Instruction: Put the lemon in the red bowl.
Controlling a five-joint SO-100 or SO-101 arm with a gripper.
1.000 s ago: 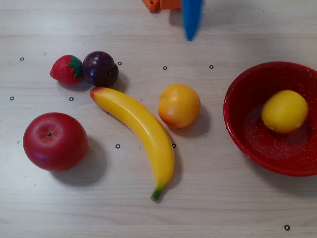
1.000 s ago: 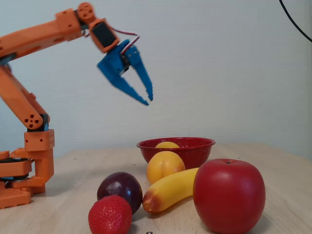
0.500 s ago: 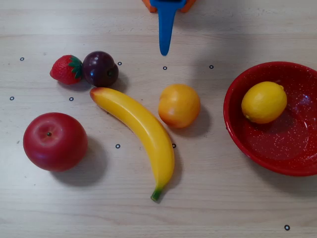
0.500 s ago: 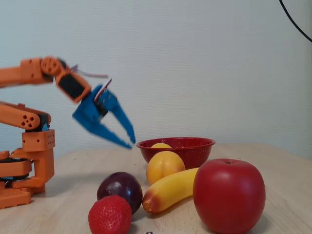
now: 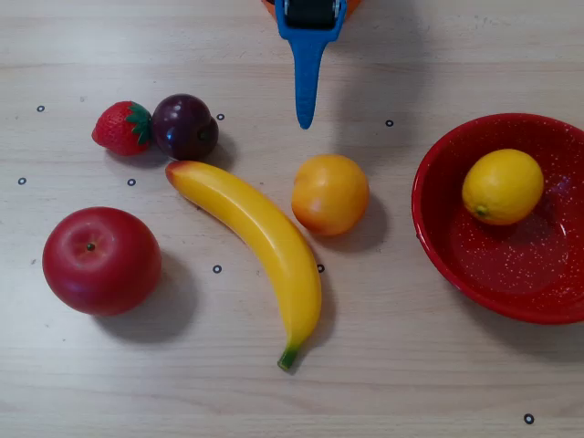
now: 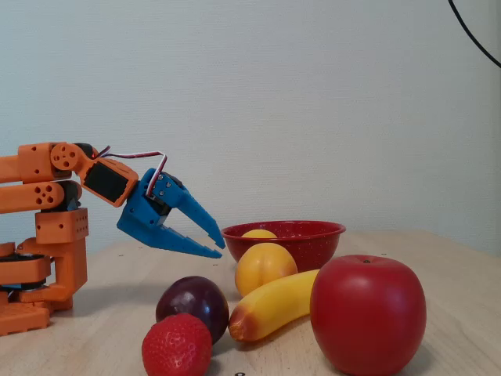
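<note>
Lowered since a second ago, when it hung high above the table in the fixed view, the blue gripper (image 6: pixel 218 244) now sits just above the tabletop with its two fingers parted and nothing between them. The lemon (image 5: pixel 503 186) lies inside the red bowl (image 5: pixel 438 251), having rolled from the bowl's middle a second ago toward its upper part in the overhead view. It rests well apart from the gripper (image 5: pixel 304 121), which points down the overhead picture from the top edge, left of the bowl and above the orange-yellow fruit (image 5: pixel 330 193).

From the side, the fixed view shows the finger gap plainly; the overhead view shows only one narrow blue blade, so the opening cannot be read there. The fixed view also takes in the orange arm (image 6: pixel 47 188) folded low on its base at the left, while overhead only a sliver of it enters the picture. Only the top of the lemon (image 6: pixel 259 233) peeks over the bowl's rim (image 6: pixel 283 229) in the fixed view; overhead, its whole body and nubbed tip are seen.

The other fruit stands untouched on the wooden table (image 5: pixel 411 365): the banana (image 5: pixel 260 242), red apple (image 5: pixel 101 259), plum (image 5: pixel 184 126) and strawberry (image 5: pixel 122 128), the last two touching.
</note>
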